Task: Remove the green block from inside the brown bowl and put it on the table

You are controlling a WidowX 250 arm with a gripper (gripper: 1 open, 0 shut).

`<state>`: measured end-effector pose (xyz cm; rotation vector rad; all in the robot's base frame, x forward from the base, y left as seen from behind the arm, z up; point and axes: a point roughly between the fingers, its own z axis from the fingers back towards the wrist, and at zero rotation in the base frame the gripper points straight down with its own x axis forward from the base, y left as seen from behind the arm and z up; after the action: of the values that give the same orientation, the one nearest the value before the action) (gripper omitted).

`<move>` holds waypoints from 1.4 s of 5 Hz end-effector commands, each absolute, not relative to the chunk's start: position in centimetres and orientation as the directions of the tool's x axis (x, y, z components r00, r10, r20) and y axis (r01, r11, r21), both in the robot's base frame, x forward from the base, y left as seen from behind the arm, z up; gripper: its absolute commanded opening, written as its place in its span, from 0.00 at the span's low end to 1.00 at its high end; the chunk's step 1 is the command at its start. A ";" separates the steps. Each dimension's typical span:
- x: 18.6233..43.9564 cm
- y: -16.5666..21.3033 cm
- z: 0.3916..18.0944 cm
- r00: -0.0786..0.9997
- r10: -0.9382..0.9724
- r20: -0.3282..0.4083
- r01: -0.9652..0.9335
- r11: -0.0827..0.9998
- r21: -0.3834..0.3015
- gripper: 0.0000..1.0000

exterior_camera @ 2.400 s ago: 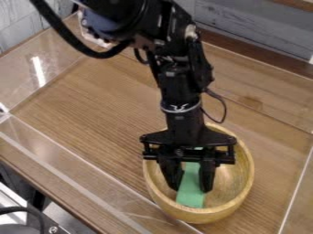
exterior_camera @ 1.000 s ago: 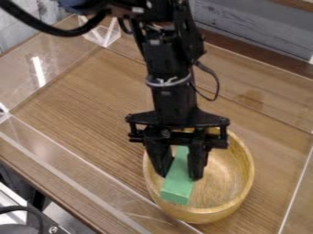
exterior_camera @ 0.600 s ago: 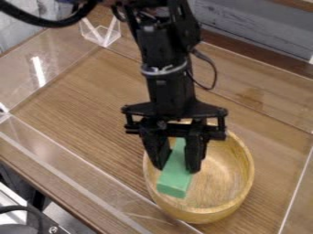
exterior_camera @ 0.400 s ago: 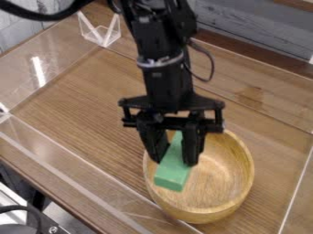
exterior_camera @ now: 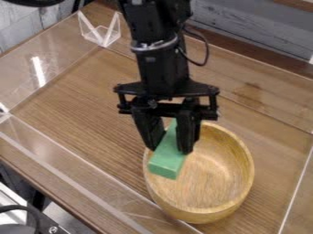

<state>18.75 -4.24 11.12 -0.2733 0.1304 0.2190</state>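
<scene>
My black gripper points down over the left rim of the brown bowl, shut on the green block. The bright green bar hangs tilted between the two fingers, its lower end level with the bowl's left rim and clear of the bowl's floor. The round light-brown wooden bowl sits at the front right of the table, and its inside shows bare wood. The arm rises from the gripper toward the top of the view.
Low clear plastic walls edge the tabletop along the front and left. A small clear plastic stand sits at the back. Open wood-grain surface lies left of and behind the bowl.
The gripper has risen and drifted left with the green block, lifting it from inside the bowl up to its left rim. The bowl has stayed in place.
</scene>
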 end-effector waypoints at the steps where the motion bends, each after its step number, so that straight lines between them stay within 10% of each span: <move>1: 19.5 -3.9 12.9 0.977 0.194 -0.084 -0.210 0.941 -0.267 0.00; 7: 18.9 -2.2 15.6 0.990 0.139 -0.039 -0.144 0.952 -0.268 0.00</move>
<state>18.27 -2.39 14.30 -0.2764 0.0806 0.1547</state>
